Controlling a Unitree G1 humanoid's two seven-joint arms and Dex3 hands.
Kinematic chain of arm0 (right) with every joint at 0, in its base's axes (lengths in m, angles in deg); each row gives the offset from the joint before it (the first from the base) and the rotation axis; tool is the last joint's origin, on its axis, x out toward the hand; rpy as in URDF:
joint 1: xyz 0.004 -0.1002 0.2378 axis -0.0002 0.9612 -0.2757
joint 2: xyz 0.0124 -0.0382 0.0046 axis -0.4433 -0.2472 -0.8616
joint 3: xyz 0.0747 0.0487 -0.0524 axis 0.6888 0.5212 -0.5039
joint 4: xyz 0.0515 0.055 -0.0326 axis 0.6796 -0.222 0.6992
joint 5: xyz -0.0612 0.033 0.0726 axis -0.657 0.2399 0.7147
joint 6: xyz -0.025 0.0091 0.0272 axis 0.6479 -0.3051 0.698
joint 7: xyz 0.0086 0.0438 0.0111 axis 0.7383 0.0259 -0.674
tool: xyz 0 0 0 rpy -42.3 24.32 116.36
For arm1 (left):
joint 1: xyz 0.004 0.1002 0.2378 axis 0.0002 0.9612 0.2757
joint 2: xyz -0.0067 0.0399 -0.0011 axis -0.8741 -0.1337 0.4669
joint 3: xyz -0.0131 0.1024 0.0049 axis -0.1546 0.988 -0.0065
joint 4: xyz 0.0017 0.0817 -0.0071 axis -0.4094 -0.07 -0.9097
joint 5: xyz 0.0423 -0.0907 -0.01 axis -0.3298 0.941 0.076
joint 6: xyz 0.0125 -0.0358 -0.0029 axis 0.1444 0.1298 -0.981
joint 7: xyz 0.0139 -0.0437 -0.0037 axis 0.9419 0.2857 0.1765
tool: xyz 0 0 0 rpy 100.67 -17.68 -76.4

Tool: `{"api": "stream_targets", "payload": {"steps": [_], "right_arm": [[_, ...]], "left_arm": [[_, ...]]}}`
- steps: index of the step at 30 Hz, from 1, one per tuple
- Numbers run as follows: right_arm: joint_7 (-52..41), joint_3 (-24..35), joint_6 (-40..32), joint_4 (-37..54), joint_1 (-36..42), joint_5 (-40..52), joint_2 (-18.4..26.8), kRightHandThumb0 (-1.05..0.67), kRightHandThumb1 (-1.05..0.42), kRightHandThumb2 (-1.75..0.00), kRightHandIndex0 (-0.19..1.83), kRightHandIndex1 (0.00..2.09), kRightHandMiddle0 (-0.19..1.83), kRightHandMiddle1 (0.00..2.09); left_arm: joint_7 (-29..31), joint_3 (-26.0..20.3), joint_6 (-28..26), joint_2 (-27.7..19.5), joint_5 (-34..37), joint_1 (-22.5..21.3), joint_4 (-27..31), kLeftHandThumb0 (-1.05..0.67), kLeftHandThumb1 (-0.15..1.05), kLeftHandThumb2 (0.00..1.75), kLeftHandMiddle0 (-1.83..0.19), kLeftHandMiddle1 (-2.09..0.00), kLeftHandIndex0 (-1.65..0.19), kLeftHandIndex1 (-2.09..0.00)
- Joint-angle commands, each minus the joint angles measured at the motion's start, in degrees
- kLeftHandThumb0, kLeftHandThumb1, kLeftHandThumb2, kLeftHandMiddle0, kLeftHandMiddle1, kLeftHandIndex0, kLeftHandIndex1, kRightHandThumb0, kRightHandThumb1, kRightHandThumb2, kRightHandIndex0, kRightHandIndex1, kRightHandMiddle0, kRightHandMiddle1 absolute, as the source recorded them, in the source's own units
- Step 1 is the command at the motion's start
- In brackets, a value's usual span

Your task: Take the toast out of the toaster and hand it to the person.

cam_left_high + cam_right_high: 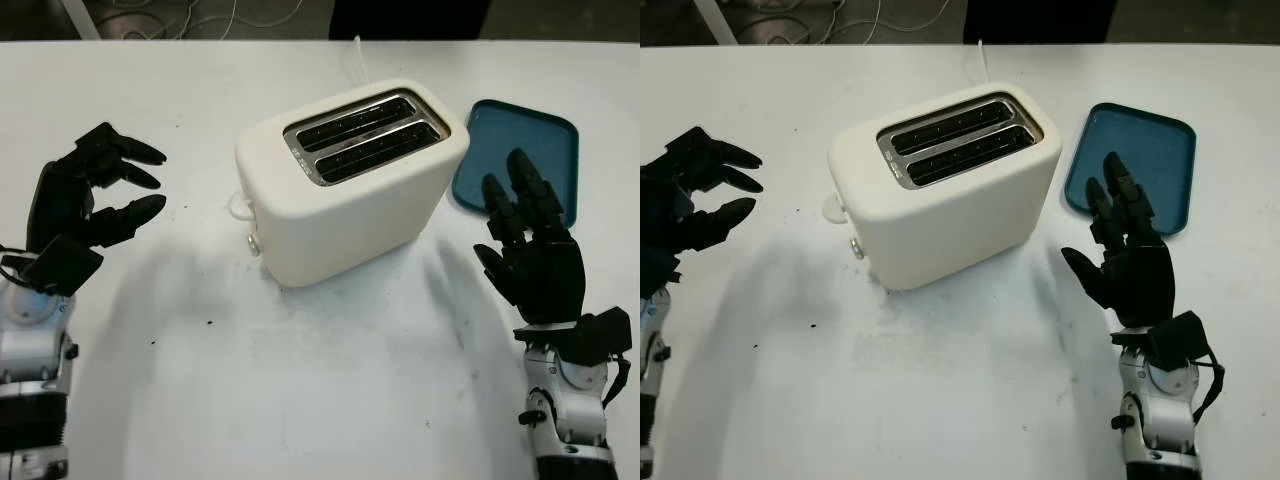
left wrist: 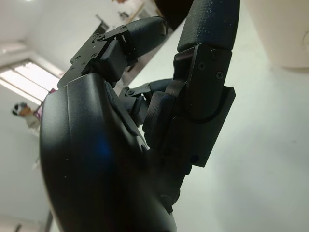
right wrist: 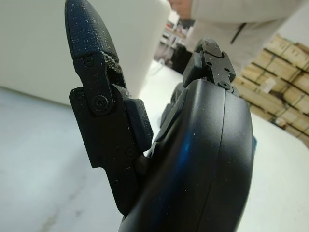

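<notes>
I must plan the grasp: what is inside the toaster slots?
The toaster slots show dark metal grilles, with no toast above the rim. Their depths are too dark to see.

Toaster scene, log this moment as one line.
toaster: upright, no toast visible in slots | left hand: open, left of toaster | right hand: open, right of toaster | blue tray: bare

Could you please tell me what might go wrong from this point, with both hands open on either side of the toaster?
1. The toaster slots look dark, with no toast standing above the rim; thick fingers may not reach anything inside.
2. The toaster sits askew on the smooth table; a one-sided push from the left hand could slide it.
3. The right hand hovers by the blue tray and could knock it.
</notes>
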Motion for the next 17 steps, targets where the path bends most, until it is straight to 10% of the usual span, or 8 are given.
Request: {"api": "stream_targets", "payload": {"steps": [1,17], "right_arm": [[1.09,-0.41,0.05,1.11,1.55,-1.07,-1.17,-0.90,-0.92,-0.08,0.03,0.01,0.05,0.01],[4.27,-1.91,0.30,-3.87,1.40,-3.65,-5.17,-0.83,-0.92,-0.10,0.08,0.03,0.09,0.02]], "left_arm": [[-1.36,-0.24,0.25,1.75,-0.05,2.40,0.82,-1.05,0.92,0.11,-0.55,-1.20,-0.46,-1.09],[-0.09,4.11,-3.46,6.01,-0.30,6.81,-0.21,-1.05,0.90,0.02,-0.41,-1.34,-0.33,-1.30]]}}
